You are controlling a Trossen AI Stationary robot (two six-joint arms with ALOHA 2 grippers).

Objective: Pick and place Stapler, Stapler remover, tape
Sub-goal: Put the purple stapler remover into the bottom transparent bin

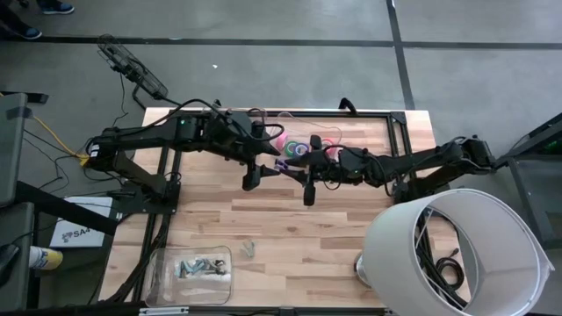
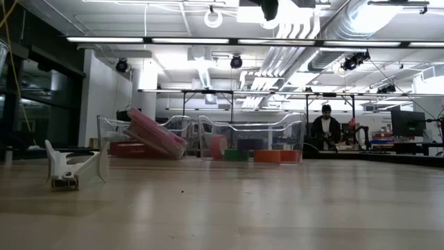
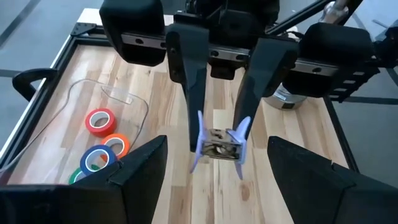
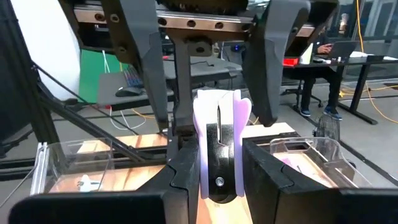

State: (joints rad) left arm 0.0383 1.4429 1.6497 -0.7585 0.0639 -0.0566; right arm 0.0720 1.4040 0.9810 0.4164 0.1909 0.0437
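Observation:
A purple stapler remover (image 3: 217,146) hangs in mid-air over the table's middle, in my right gripper (image 3: 219,134), which is shut on it. Its metal claws face my left gripper (image 3: 227,186). That one is open, with a finger well off to either side of the remover, touching nothing. In the high view the two grippers meet tip to tip around the remover (image 1: 283,163). The tape rolls, red (image 3: 99,121), orange (image 3: 115,144), blue (image 3: 93,159) and green, lie in a clear tray (image 3: 134,99). A pink stapler (image 2: 156,135) leans inside a clear bin. My right gripper pinches the stapler remover by its two purple side grips (image 3: 200,134), one finger (image 3: 193,81) on each. The fingers come roughly level from the table's right. The remover is lifted clear of the table, and its rounded back (image 4: 219,143) sits between my fingers in the right wrist view.
A white stapler remover (image 2: 73,170) lies on the wood near the front. A clear container (image 1: 189,268) with small items sits at the near left corner. A white lampshade (image 1: 457,250) covers the near right corner. Clear bins (image 2: 250,135) line the far edge. A person (image 2: 326,128) stands far behind.

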